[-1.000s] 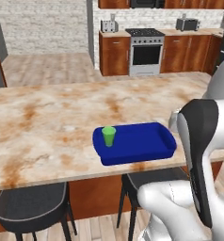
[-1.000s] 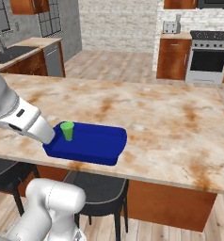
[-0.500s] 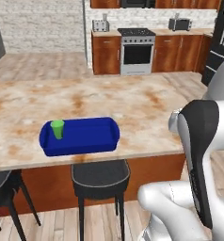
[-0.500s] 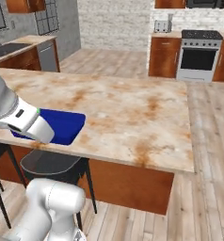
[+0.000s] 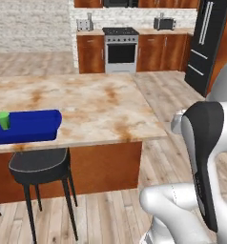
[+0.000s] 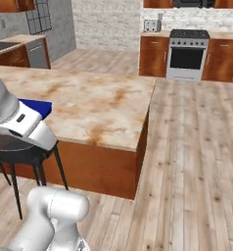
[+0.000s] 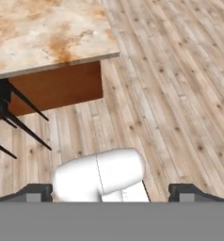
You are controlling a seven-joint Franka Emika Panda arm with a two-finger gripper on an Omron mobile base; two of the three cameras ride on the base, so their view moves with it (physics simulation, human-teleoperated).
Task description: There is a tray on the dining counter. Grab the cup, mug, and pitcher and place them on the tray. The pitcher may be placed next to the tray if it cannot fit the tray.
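Observation:
The royal-blue tray lies on the dining counter near its front edge, at the far left of the left base view. The green cup stands upright in the tray's left part. In the right base view one tray corner shows behind my white arm, on the counter. My gripper is open with nothing between its fingertips, and it hangs above the floor off the counter's corner. The mug and the pitcher are out of view.
A black stool stands under the counter's front edge, below the tray; its legs show in the hand view. Wood floor stretches right of the counter's end. A stove and a black fridge line the back wall.
The whole picture has shifted: the base has driven right along the counter. The tray with the cup now sits at the left edge, and the counter's right end has come into view.

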